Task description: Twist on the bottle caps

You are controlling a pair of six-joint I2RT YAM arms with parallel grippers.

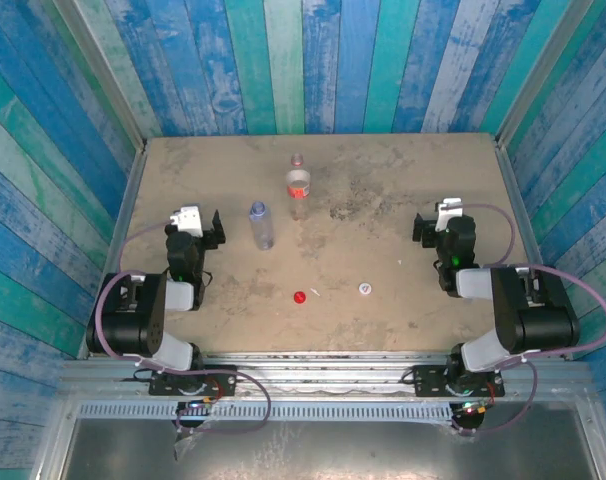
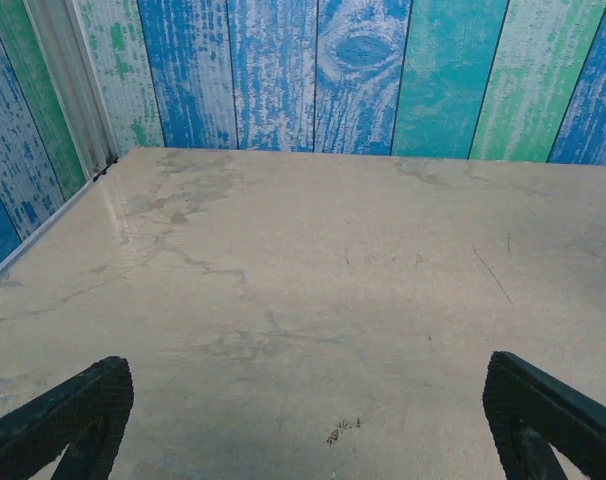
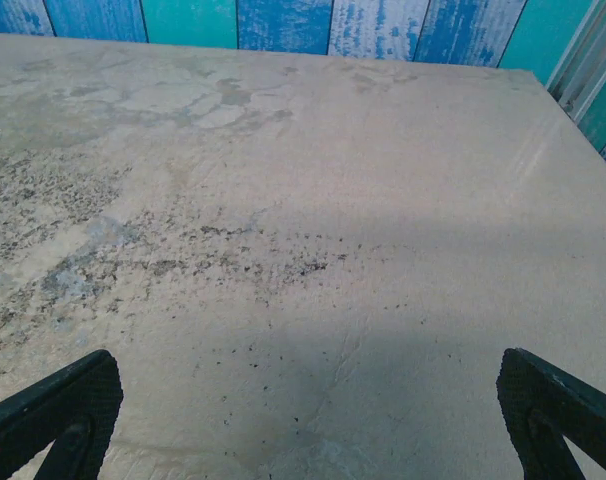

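Bottle caps [image 1: 300, 296]: two; bottles [image 1: 262, 224]: two

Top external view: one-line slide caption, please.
Left gripper and right gripper open; red cap and white cap loose on the table, nearer the arms than labelled bottle and bluish bottle.

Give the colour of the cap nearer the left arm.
The cap is red; top external view.

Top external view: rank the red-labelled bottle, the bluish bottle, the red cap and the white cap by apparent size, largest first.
1. red-labelled bottle, the longest.
2. bluish bottle, somewhat shorter.
3. red cap and white cap: both tiny and alike in size, so not ranked against each other.
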